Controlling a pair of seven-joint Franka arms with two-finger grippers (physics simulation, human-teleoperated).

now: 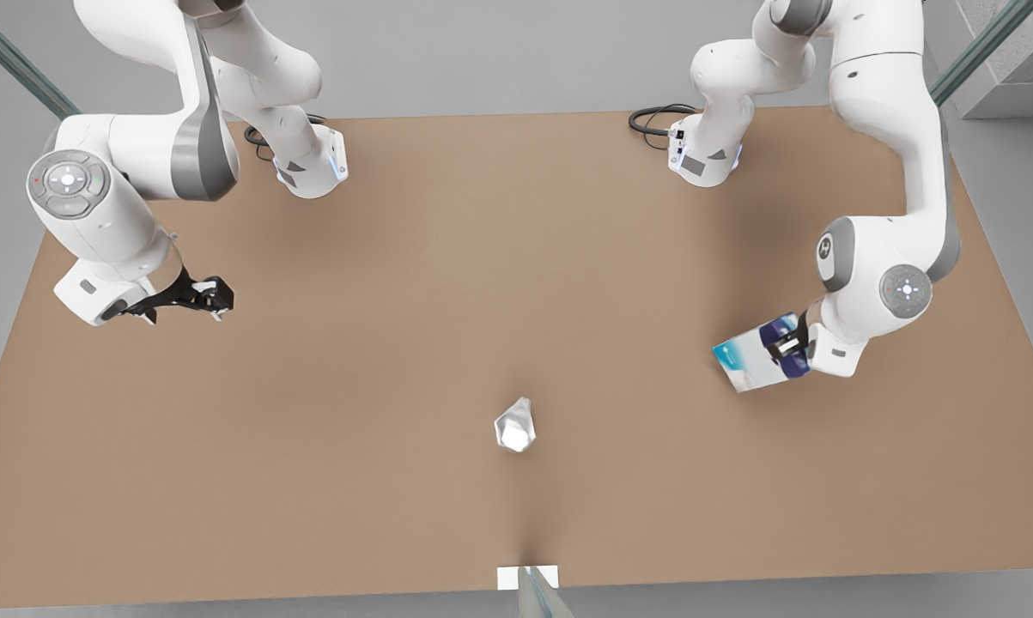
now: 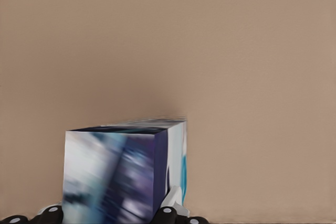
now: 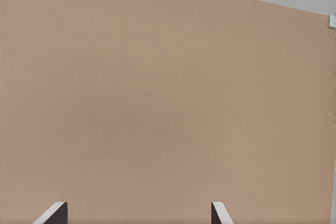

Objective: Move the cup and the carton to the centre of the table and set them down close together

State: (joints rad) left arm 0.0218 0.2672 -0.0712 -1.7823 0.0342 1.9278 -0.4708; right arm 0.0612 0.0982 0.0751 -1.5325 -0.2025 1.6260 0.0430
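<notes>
Table: the large rectangular matte brown tabletop (image 1: 447,283) is carrying both white arm bases at its far edge, at 11 and 1 o'clock from its centre in the front view.
Left arm: it is reaching over the table at 3 o'clock in the front view; the left gripper (image 1: 785,346) is gripping the carton, with its fingers closed against opposite sides.
Right arm: it is waiting at 9 o'clock in the front view; the right gripper (image 1: 211,296) is empty, and in the right wrist view its two fingertips (image 3: 51,214) are standing wide apart over bare table.
Carton: the small boxy white carton with a dark blue band and teal corner (image 1: 755,359) is sitting tilted in the left gripper, well apart from the cup; whether it is touching the table cannot be told. The left wrist view is showing it (image 2: 118,174) between the fingers.
Cup: the small translucent greyish-white faceted cup (image 1: 515,425) is resting on the table at 6 o'clock from the centre, between the two grippers.
</notes>
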